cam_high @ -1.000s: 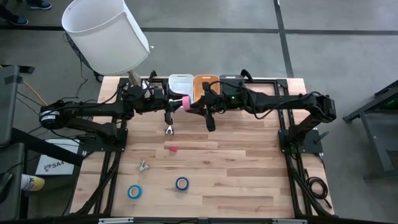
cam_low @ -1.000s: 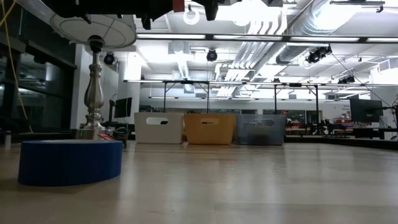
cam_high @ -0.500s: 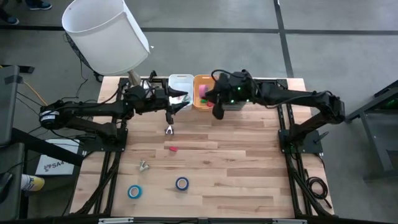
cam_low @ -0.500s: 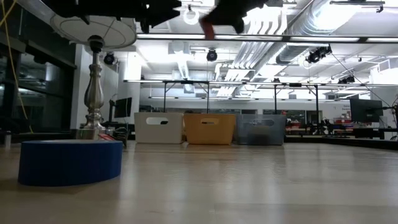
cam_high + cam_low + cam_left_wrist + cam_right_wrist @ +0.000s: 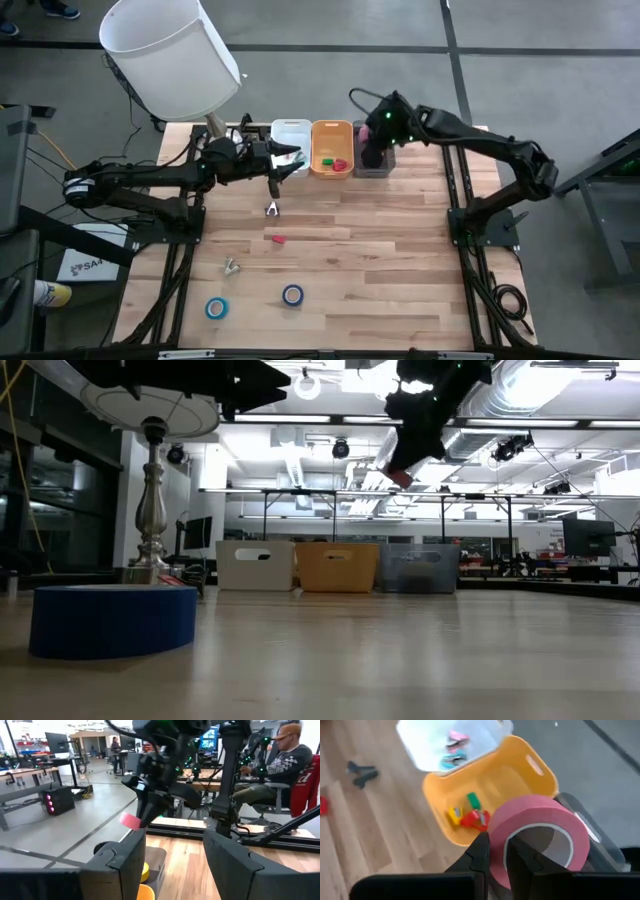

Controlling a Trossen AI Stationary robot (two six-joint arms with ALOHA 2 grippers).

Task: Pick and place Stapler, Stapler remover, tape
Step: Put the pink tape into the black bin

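My right gripper hangs above the grey bin at the table's far edge, shut on a pink tape roll. The low view shows that roll high over the bins. Two more ring rolls lie flat near the table's near edge: a dark blue one and a teal one. A dark staple remover lies on the wood in front of the white bin. My left gripper waits open in the air by the white bin. My right gripper holds the pink tape roll by its wall. One finger is outside the ring and the other stands in its open centre. The roll is lifted clear, hanging over the grey bin.
The orange bin between the white and grey bins holds small red, yellow and green pieces. Small pink and teal things lie in the white bin. A small red piece and a metal piece lie mid-table. A lamp overhangs the far left corner.
My right gripper has carried the pink tape roll away from my left gripper toward the table's right, passing over the orange bin and stopping above the grey bin. The roll has stayed lifted clear throughout.
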